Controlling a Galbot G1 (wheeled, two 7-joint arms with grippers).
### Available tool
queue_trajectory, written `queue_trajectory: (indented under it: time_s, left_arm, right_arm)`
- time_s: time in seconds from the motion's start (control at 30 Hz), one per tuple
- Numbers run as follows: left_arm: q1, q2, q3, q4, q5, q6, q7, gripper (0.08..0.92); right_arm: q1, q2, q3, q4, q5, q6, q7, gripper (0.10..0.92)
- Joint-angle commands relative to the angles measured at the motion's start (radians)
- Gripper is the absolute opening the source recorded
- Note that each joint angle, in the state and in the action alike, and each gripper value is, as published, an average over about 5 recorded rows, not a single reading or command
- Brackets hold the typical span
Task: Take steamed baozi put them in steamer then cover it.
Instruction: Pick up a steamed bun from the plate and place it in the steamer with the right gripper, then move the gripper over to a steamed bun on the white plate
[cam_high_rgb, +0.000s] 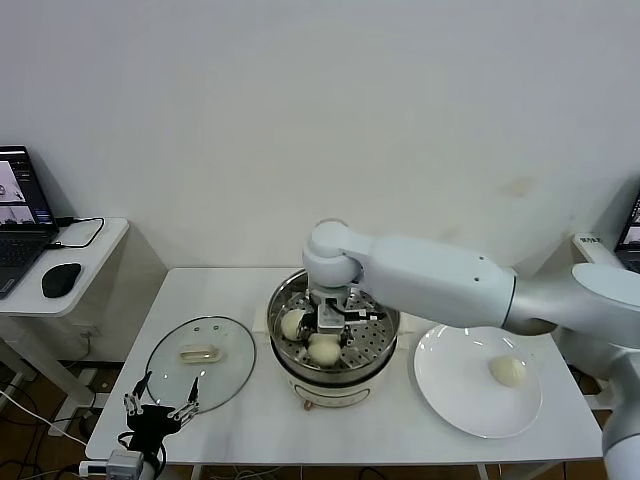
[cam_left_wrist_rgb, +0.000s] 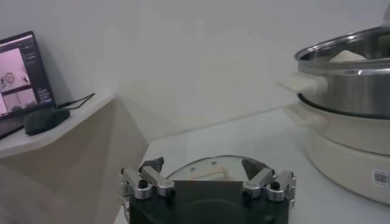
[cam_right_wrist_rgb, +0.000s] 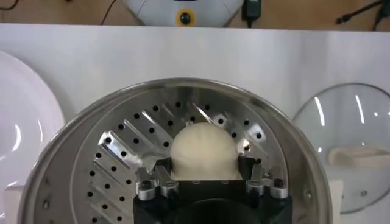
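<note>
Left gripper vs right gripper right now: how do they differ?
Left gripper sits low at the table's near-left edge by the glass lid; right gripper is down inside the steamer. Left is open and empty; right has its fingers around a baozi. Both have the same black body with metal fingers.

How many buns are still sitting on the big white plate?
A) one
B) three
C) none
A) One steamed baozi lies alone on the white plate; the other buns in view are already inside the steamer, where the right gripper is.
</note>
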Motion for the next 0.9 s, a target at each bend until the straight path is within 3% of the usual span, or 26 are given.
queue_trajectory:
  time_s: [0.03,0.2,0.4,0.6,0.7,0.9]
  left_arm:
    - [0.0,0.0,0.0,0.004,0.001,0.0,0.0,0.823]
    - [-0.003,-0.004,0.003,0.001,0.002,0.002,0.001,0.823]
    - [-0.001,-0.004,0.004,-0.001,0.005,0.004,0.004,0.823]
    - [-0.005,-0.003,0.007,-0.012,0.007,0.011,0.011,0.823]
    - [0.0,0.003,0.01,-0.013,0.008,0.012,0.015,0.823]
    - [0.009,0.009,0.014,-0.025,0.006,0.015,0.026,0.823]
  right_arm:
    - [-0.018,-0.003,-0.009,0.031,-0.032,0.001,0.006,0.662]
    - [-0.019,-0.009,-0.001,0.033,-0.032,-0.01,0.021,0.681]
    - [0.01,-0.055,0.044,0.079,-0.03,-0.065,0.024,0.807]
    - [0.06,-0.157,0.137,0.124,0.039,-0.16,0.022,0.822]
    - [0.109,-0.235,0.183,0.125,0.108,-0.284,0.035,0.823]
    - [0.174,-0.398,0.194,0.121,0.339,-0.704,0.053,0.823]
